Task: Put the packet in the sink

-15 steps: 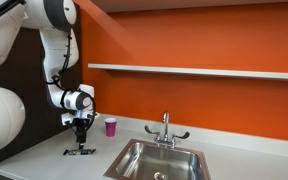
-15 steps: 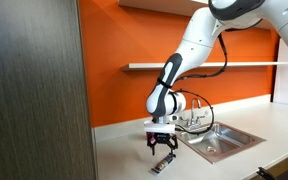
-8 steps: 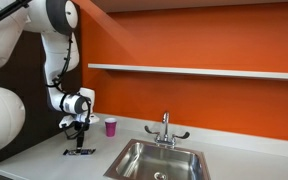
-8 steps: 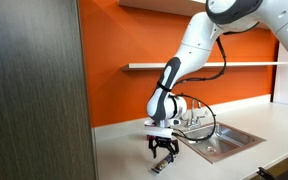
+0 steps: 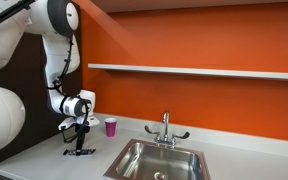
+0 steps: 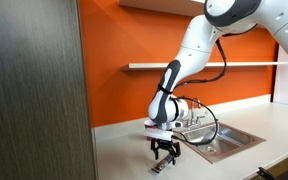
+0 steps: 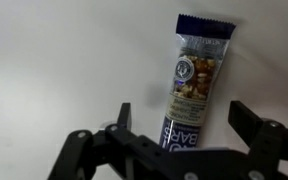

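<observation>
- Dark blue at its ends, with a printed label in the middle, the packet [image 7: 192, 85] lies flat on the pale counter [image 5: 39, 162]. It is left of the sink [image 5: 134, 150] and well apart from it. In both exterior views it reads as a small, nearly black strip [image 5: 80, 152] [image 6: 162, 165].
- The gripper [image 7: 180, 112] hangs straight over the packet's near end with its jaws spread wide, one finger [image 7: 124, 115] on each side of the wrapper and neither touching it. It holds nothing.
- The white arm [image 6: 189, 55] reaches down from above, bent at the elbow, with the wrist vertical so the gripper [image 5: 80, 141] [image 6: 166, 153] points at the counter, just above the packet.
- Counted: one packet, one pink cup [image 5: 110, 126] near the orange wall [image 5: 204, 40], one steel sink [image 6: 246, 133], one chrome tap [image 5: 166, 128] with two lever handles, and one long shelf [image 5: 194, 70].
- Compared with a second ago, the gripper has come lower towards the packet. The packet itself has not moved, and the cup stands where it was.
</observation>
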Robot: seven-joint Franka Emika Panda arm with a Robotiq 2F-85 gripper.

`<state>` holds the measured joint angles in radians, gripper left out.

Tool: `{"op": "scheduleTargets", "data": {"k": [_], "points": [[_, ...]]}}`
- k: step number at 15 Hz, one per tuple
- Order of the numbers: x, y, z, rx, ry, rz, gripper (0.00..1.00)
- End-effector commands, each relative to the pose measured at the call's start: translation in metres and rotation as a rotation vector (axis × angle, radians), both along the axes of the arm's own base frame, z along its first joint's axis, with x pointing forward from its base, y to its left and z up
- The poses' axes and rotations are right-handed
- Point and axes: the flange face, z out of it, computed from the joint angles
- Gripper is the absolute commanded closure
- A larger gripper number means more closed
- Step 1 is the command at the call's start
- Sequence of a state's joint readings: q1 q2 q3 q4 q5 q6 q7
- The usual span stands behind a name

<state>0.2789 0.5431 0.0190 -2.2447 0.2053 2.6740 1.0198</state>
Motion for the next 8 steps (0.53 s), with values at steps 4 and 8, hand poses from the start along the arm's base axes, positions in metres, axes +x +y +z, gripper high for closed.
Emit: {"op": "scheduleTargets", "data": {"k": [4, 8], "points": [[0.0005, -0.0065, -0.0051, -0.004, -0.001, -0.053, 0.0], [0.0007, -0.0079, -0.0058, -0.005, 0.0, -0.057, 0.13]]}}
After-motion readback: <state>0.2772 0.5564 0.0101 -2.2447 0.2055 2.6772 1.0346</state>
